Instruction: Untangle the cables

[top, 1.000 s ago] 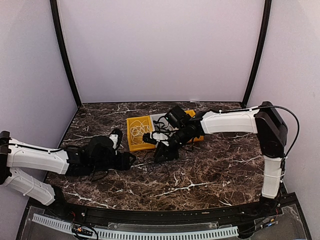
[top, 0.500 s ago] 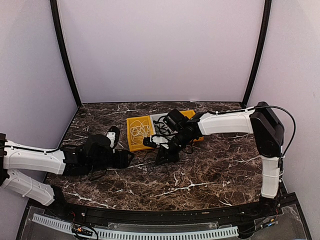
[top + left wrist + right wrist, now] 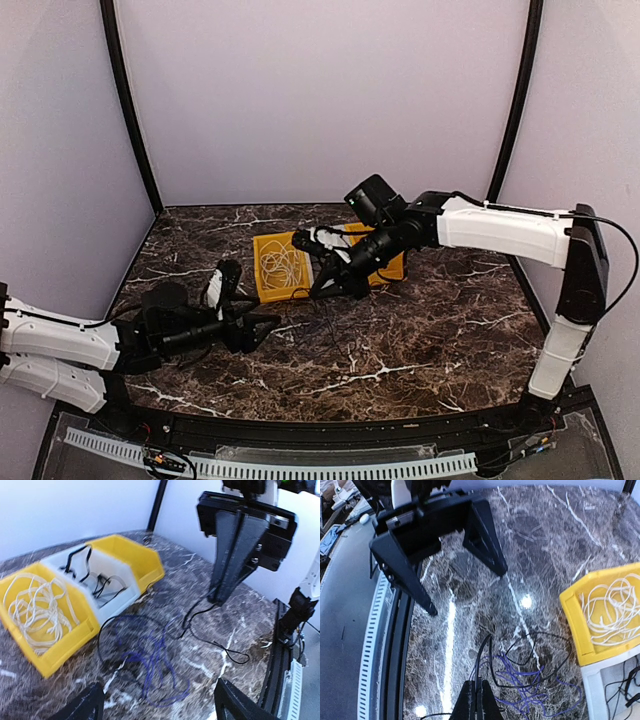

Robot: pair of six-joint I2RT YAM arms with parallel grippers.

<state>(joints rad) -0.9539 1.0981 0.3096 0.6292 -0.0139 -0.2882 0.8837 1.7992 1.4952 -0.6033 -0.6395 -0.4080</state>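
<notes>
My right gripper (image 3: 322, 288) (image 3: 479, 682) is shut on a thin black cable (image 3: 490, 658) and holds it above the table; the cable hangs from it (image 3: 200, 612) onto the marble. A blue-purple cable (image 3: 152, 657) (image 3: 515, 675) lies tangled with the black cable's loop on the table below. A white cable (image 3: 35, 610) (image 3: 612, 607) lies coiled in a yellow bin (image 3: 262, 290). My left gripper (image 3: 262, 328) (image 3: 159, 685) is open and empty, well above the table, facing the tangle.
A white bin (image 3: 117, 600) holding more black cords stands beside the yellow bin, with another yellow bin (image 3: 145, 562) (image 3: 395, 268) behind it. The table's front rail (image 3: 395, 645) runs near the left gripper. The enclosure's walls stand behind the table.
My right gripper has risen and moved back toward the bins with the black cable in it. My left arm has risen, and its jaws now stand wide open.
</notes>
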